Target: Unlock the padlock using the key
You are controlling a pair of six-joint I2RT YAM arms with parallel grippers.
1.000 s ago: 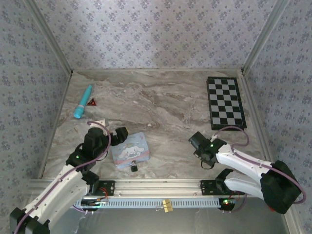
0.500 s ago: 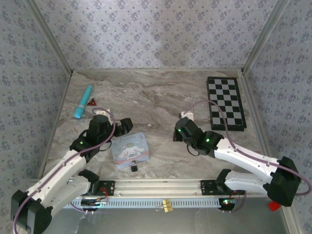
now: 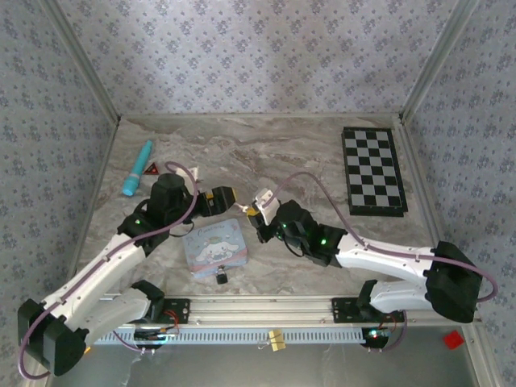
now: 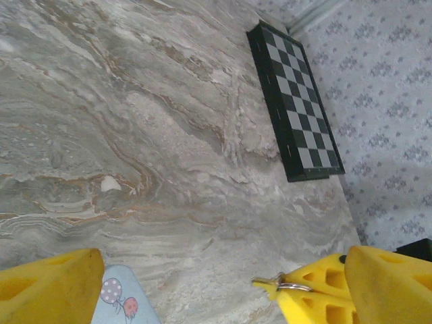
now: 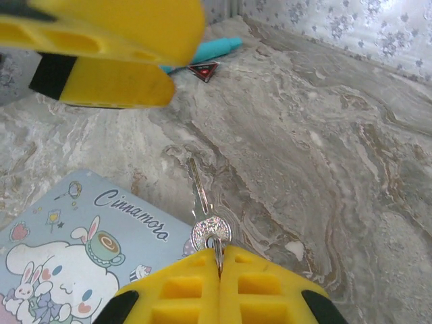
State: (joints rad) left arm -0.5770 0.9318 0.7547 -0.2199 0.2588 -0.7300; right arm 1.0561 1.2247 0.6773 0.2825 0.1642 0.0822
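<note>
R fingers (image 5: 196,287) clamped on key (image 5: 202,202), blade pointing at L fingers (image 3: 221,197), spread apart; padlock (image 3: 219,276) nearer than both, at tin (image 3: 211,242) near edge

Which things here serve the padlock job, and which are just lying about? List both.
Job: padlock; key, pinched in the right tool.
Lying about: tin; chessboard; teal tube; red triangle.
</note>
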